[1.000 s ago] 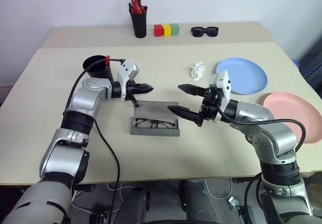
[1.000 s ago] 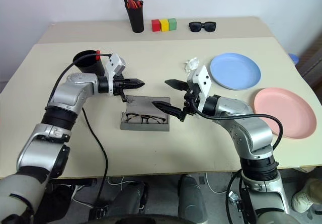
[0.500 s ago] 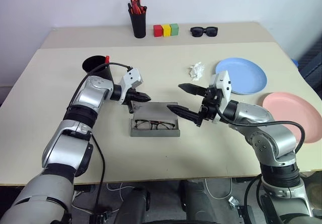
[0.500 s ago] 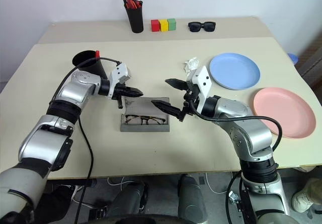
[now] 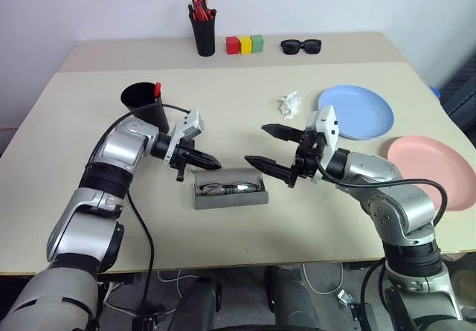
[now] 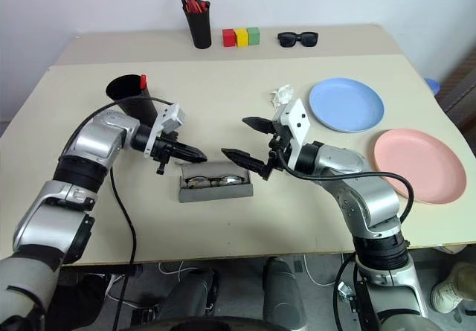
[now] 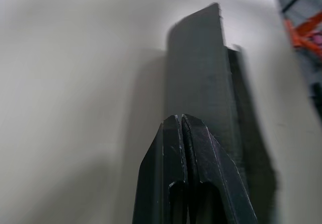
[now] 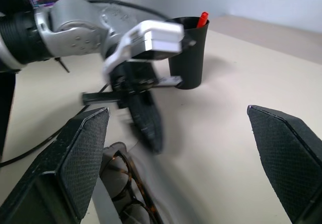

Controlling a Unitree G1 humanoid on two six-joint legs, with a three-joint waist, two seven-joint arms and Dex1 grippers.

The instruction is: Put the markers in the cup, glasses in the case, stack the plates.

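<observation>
Left fingers: we see the left gripper [image 5: 207, 161] pressed shut on nothing, its tip at the raised lid of the grey felt-like oblong case [image 5: 230, 194].
Right fingers: the right gripper [image 5: 269, 149] is spread wide and empty, hovering just beside the case's far end.
Glasses: the brown tortoiseshell-rimmed spectacles [image 5: 222, 189] lie inside the case; we judge them fragile, best left alone.
Case handling: we judge it light and prone to sliding on the beige surface [image 5: 245, 108]; push the lid's free edge, brace the base.
Plates: the light blue round plate [image 5: 357, 111] and the pink round plate [image 5: 435, 171] sit apart, unstacked; stiff, take them by the rim.
Marker: the red-capped marker [image 5: 158, 88] stands in the wide black cup [image 5: 143, 99].
</observation>
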